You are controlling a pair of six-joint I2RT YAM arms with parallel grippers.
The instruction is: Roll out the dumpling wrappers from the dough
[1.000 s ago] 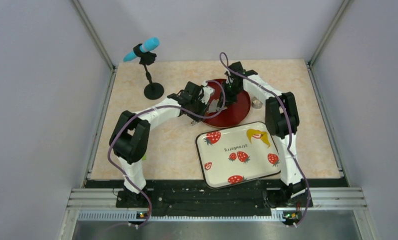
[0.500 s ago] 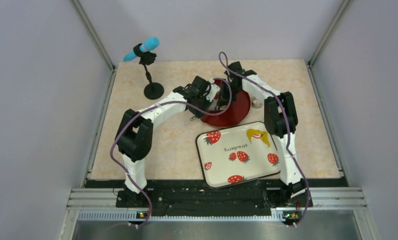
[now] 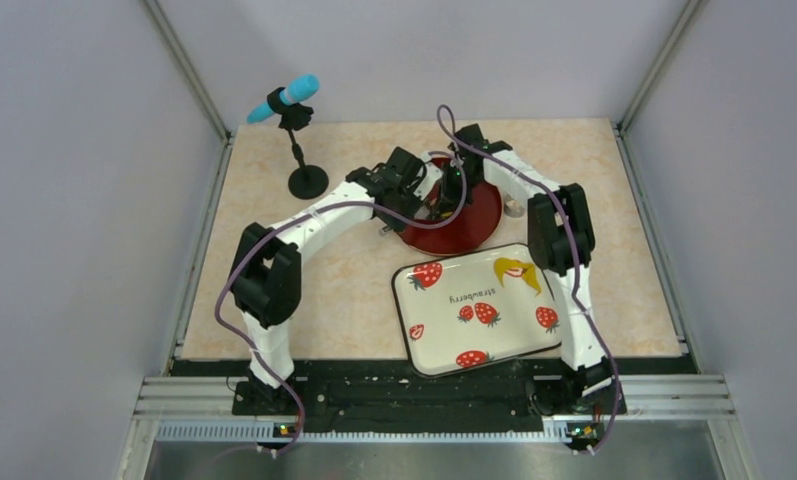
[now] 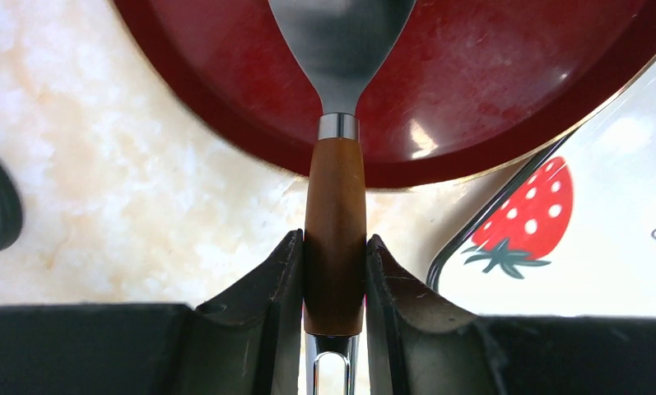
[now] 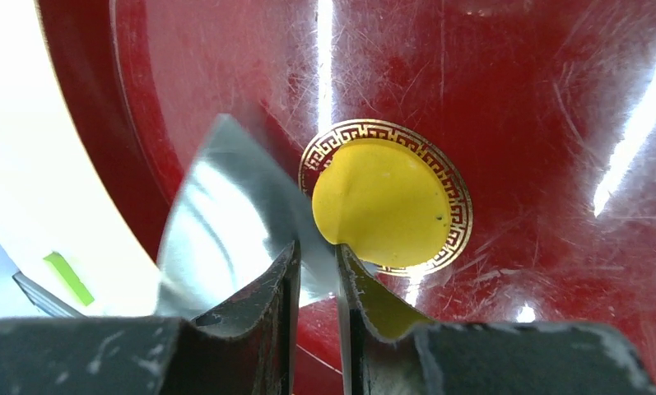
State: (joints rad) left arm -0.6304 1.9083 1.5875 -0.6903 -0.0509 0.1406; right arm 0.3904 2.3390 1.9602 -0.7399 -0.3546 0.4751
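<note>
My left gripper (image 4: 334, 240) clamped on the spatula (image 4: 334, 185) handle, blade over the red plate (image 4: 505, 82), right gripper (image 5: 316, 253) at, I think, the dumpling wrapper (image 5: 382, 202) edge

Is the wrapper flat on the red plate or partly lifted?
Mostly flat: the dumpling wrapper lies spread on the red plate. Its near edge meets the right claw; lifted there or not, cannot tell.

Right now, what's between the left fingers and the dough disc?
The spatula: left fingers grip its wooden handle; right wrist view shows its blade reaching the disc.
</note>
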